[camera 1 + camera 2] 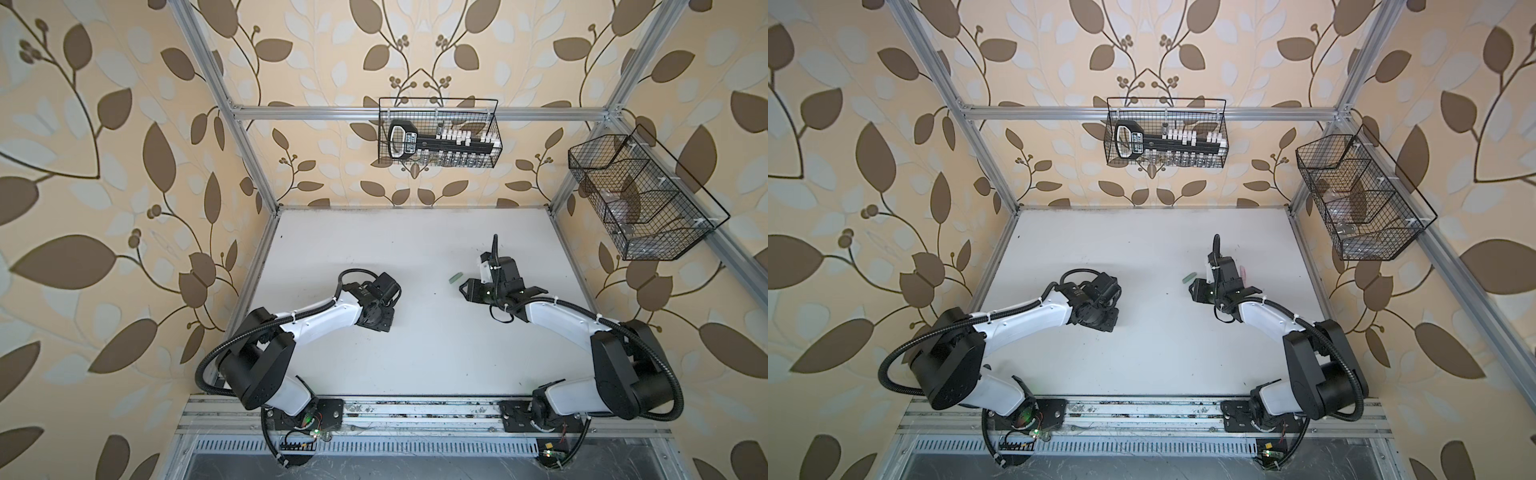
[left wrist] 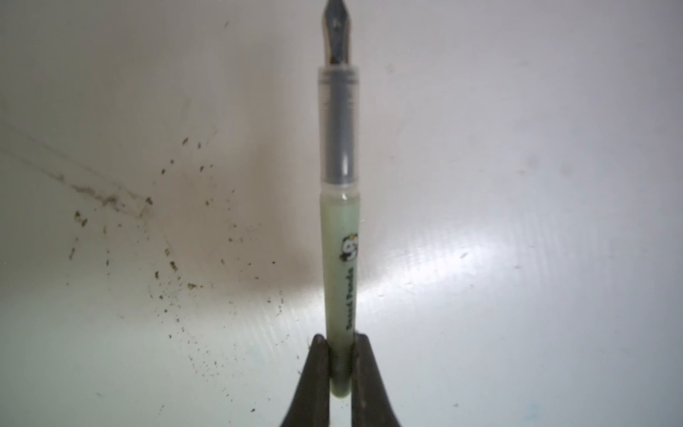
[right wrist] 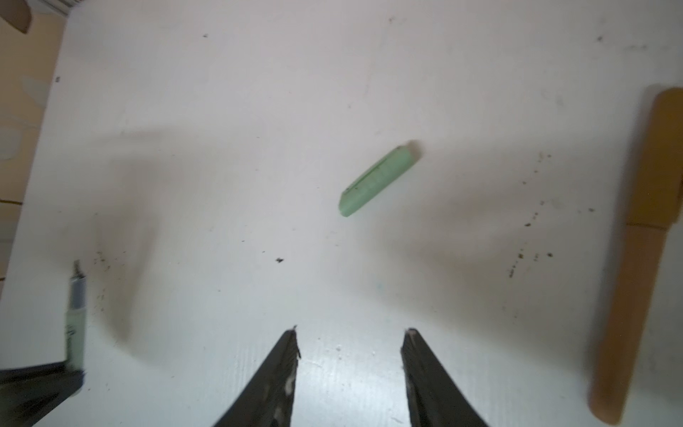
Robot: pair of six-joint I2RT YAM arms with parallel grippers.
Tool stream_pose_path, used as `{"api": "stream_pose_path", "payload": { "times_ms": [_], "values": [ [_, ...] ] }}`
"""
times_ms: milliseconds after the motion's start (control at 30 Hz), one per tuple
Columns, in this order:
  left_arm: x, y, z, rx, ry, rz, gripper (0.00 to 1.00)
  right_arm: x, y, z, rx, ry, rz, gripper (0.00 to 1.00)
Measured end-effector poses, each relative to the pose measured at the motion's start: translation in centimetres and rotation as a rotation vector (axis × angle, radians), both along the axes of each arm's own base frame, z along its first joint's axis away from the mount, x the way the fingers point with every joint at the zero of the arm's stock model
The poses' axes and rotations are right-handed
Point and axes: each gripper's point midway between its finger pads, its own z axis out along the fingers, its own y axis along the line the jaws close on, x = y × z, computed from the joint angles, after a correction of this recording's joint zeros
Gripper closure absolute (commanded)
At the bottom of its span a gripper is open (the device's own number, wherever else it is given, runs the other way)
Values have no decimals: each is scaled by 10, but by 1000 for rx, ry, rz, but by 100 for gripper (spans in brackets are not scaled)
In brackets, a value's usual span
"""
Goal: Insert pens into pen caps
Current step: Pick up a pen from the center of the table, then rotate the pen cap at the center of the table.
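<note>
1. Pale green pen: uncapped, metal nib bare, clear grip section, panda print on the barrel. The left gripper has its jaws clamped tight on the rear end of the barrel. The pen juts straight out past the fingertips, over the table.
2. Green cap: lies flat on the white table, right of frame centre in both top views, just left of the right arm's wrist. Nothing touches it.
3. Right gripper: jaws parted and empty, pointing toward the cap, apart from it.
4. Brown pen: flat on the table, well to one side of the cap. A seam crosses the body, so its cap seems to be on.
5. Pink item: a sliver just right of the right wrist in a top view. Pen or cap, cannot tell.
6. Left arm: its wrist sits left of frame centre and hides its gripper and the pen from above.
7. Wire baskets: one at upper centre on the back rail, holding a black-and-white tool. The other is at upper right on the side rail.
</note>
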Motion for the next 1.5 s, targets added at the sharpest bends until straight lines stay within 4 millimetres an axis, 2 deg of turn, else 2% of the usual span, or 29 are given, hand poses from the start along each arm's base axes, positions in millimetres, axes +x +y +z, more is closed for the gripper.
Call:
{"api": "stream_pose_path", "payload": {
  "times_ms": [67,200,333,433,600,867,1000,1300,1500],
  "values": [
    [-5,-17,6,-16,-23,-73,100,6,-1,-6,-29,23,0,52],
    [-24,-43,6,-10,-41,-198,100,24,2,-9,-50,36,5,52],
    [-35,-57,8,-22,-53,-256,97,42,7,-14,-59,44,11,51],
    [-35,-58,10,-27,-60,-260,96,48,8,-22,-66,59,13,50],
    [-33,-62,27,-64,-98,-264,97,50,5,-40,-74,102,6,49],
    [-29,-61,32,-54,-122,-253,98,74,16,-38,-52,76,19,48],
    [-27,-59,33,-45,-130,-248,97,89,30,-38,-48,62,49,48],
    [-25,-57,39,-46,-153,-240,97,105,77,-35,-59,38,175,48],
    [-23,-54,43,-40,-172,-231,97,93,89,-38,-37,74,242,48]
  ]
}}
